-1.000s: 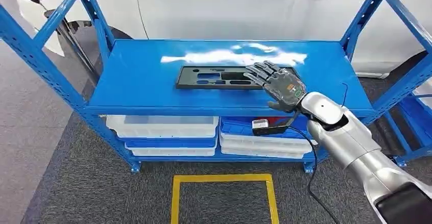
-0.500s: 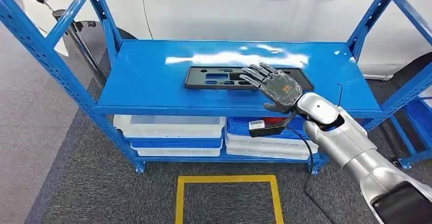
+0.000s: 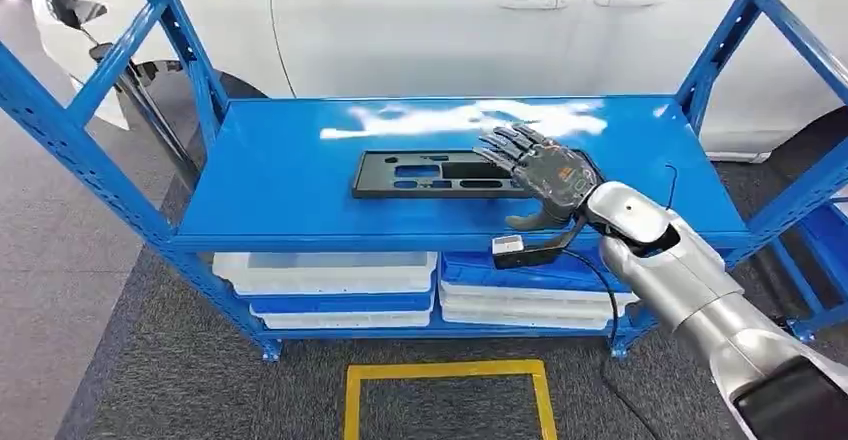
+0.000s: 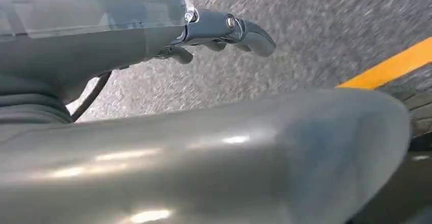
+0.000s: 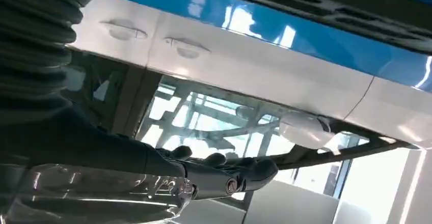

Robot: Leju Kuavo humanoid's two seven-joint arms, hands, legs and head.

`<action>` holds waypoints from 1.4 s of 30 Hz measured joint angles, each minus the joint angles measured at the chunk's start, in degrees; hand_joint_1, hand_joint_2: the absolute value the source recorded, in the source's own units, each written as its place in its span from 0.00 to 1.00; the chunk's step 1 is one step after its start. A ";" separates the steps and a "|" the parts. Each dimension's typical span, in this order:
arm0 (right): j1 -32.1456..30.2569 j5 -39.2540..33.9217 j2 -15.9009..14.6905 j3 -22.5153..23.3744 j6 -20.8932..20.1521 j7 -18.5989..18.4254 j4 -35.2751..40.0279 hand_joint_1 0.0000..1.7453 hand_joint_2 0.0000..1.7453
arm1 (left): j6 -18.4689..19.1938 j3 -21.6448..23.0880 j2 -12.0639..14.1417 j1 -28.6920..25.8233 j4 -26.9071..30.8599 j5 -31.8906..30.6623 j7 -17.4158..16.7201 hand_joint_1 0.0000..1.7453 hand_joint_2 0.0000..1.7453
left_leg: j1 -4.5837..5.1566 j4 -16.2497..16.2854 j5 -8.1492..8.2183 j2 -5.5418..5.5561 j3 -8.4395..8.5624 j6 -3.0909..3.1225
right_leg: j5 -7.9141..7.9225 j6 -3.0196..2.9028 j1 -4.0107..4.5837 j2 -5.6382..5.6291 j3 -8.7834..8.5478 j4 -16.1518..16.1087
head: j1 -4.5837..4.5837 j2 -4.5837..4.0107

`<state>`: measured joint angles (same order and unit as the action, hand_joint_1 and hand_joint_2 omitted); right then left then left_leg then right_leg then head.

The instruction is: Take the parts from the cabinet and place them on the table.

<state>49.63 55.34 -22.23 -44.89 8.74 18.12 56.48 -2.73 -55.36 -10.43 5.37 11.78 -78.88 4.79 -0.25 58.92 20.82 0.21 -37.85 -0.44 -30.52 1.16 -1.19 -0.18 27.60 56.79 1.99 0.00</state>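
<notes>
A flat black part (image 3: 420,173) with several cut-outs lies on the top shelf (image 3: 280,160) of the blue cabinet rack. My right hand (image 3: 545,175) is over the part's right end, fingers spread and holding nothing, its thumb near the shelf's front edge. I cannot tell whether it touches the part. The right wrist view shows the same hand (image 5: 219,175) with fingers stretched out, and the black part (image 5: 326,5) beyond it on the blue shelf. My left hand (image 4: 224,30) hangs over the grey carpet, fingers loosely extended and empty.
White and blue bins (image 3: 320,270) are stacked on the lower shelf. Blue uprights (image 3: 80,150) frame the rack on both sides. A white car (image 3: 450,20) stands right behind it. A yellow square outline (image 3: 445,370) marks the carpet in front.
The whole picture has shifted a little, so the camera moved. My right hand stays over the part's right end, fingers still spread.
</notes>
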 joint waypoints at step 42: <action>-1.28 -2.38 -1.31 0.13 0.02 -0.13 1.75 0.00 1.00 | 2.58 -0.46 -0.02 0.60 -0.46 2.19 0.09 0.00 0.00 | -0.40 -1.33 4.05 0.24 4.40 2.39 | 1.85 1.33 -0.04 -0.20 15.97 16.30 | -0.02 0.02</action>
<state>48.34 52.96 -23.54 -44.76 8.76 17.99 58.23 -0.15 -55.82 -10.45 5.98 11.32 -76.70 4.87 -0.65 57.58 24.87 0.44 -33.45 1.94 -28.67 2.49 -1.23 -0.39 43.56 73.08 1.97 0.02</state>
